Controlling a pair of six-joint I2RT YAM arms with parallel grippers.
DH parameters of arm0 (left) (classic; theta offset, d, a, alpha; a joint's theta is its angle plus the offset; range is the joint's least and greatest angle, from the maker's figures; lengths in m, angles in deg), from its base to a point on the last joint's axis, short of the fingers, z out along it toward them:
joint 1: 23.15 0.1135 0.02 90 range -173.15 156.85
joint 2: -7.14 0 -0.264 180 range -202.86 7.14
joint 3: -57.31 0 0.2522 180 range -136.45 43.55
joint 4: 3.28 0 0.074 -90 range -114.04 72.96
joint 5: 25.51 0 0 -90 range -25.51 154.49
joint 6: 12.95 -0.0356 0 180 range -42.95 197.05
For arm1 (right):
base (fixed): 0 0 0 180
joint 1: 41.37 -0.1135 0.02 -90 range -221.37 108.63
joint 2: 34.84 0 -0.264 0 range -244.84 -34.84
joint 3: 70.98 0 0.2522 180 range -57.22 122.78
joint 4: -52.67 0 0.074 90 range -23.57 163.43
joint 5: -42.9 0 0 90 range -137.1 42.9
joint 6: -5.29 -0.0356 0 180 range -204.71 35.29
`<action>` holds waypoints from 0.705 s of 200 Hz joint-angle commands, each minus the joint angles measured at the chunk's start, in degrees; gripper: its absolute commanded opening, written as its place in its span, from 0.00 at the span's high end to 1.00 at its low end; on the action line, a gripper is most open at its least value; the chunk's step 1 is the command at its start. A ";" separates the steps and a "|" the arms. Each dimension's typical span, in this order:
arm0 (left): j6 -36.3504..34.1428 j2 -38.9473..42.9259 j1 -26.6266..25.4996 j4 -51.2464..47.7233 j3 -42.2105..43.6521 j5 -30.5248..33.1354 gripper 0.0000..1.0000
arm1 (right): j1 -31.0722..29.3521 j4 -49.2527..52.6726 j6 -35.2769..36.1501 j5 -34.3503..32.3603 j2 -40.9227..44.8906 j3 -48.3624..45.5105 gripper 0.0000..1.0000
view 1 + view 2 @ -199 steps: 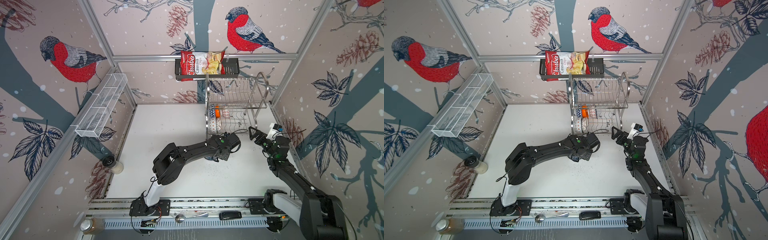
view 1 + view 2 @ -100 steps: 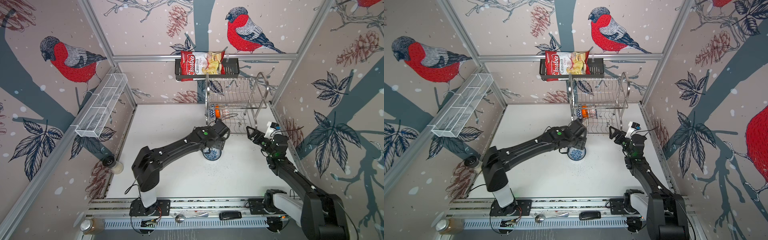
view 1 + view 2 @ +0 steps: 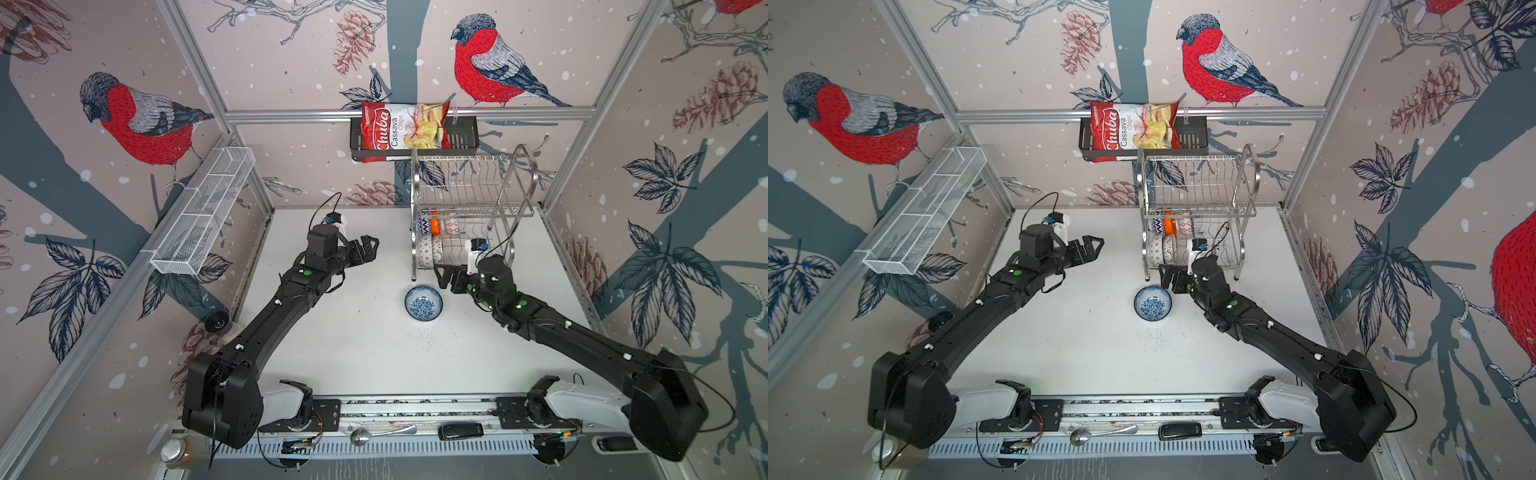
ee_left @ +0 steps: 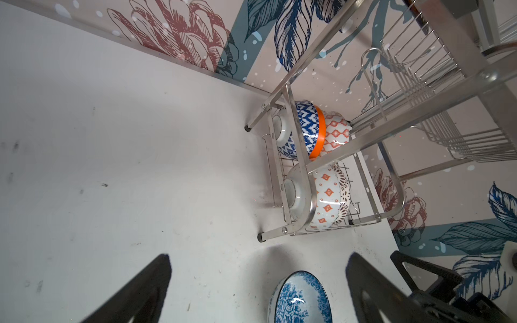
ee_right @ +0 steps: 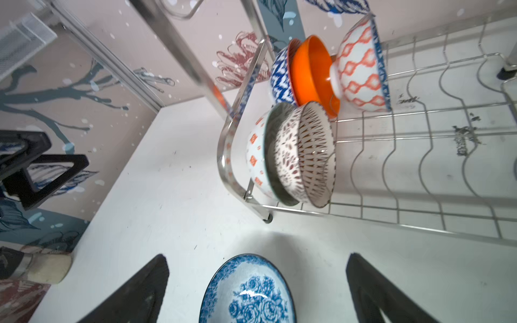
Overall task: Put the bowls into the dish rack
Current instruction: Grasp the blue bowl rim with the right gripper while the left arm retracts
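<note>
A blue-floral white bowl (image 3: 423, 303) (image 3: 1153, 302) sits upright on the white table in front of the dish rack (image 3: 473, 214) (image 3: 1200, 214). My left gripper (image 3: 370, 249) (image 3: 1095, 246) is open and empty, well left of the rack. My right gripper (image 3: 445, 279) (image 3: 1169, 279) is open just right of the bowl, beside the rack's front leg. In the right wrist view the bowl (image 5: 247, 290) lies between the open fingers. The rack's lower tier (image 5: 223, 156) holds an orange bowl (image 5: 310, 70), a blue patterned bowl (image 5: 279, 81) and a dotted bowl (image 5: 313, 156) on edge.
A chips bag (image 3: 401, 131) lies in a black basket on the back wall. A white mesh basket (image 3: 203, 216) hangs on the left wall. A jar (image 3: 216, 322) stands at the table's left edge. A spoon (image 3: 374, 434) lies on the front rail.
My left gripper opened, let the blue-floral bowl go onto the table and drew back to the left. My right gripper moved left toward the bowl.
</note>
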 commanded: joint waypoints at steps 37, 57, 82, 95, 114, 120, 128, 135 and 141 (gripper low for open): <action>11.08 -10.79 12.01 11.38 2.25 -19.55 0.03 | -12.40 18.74 -4.52 -9.46 -16.65 15.21 0.09; 13.49 -12.34 13.89 13.33 3.73 -20.30 0.03 | -15.74 22.54 -4.32 -11.57 -22.27 20.71 0.17; 12.98 -11.80 12.98 12.93 3.88 -19.77 0.03 | -16.29 24.60 -3.57 -11.67 -27.85 23.11 0.33; 11.83 -11.13 12.60 11.33 3.59 -18.71 0.02 | -16.58 24.12 -3.29 -9.82 -29.44 22.99 0.38; 10.87 -10.28 12.20 10.37 3.28 -16.87 0.02 | -17.24 24.95 -3.04 -9.66 -30.98 22.88 0.40; 10.86 -10.40 12.20 10.48 3.20 -16.93 0.03 | -17.43 25.29 -2.96 -9.80 -31.33 22.76 0.41; 10.78 -10.61 12.20 10.17 3.01 -16.96 0.02 | -17.69 25.46 -2.82 -10.30 -31.68 22.48 0.43; 10.55 -10.84 12.20 9.77 2.99 -17.08 0.03 | -17.91 25.66 -2.80 -10.99 -31.96 22.36 0.45; 10.44 -10.96 12.12 9.43 2.98 -17.11 0.02 | -18.00 25.62 -2.58 -11.22 -32.17 22.17 0.47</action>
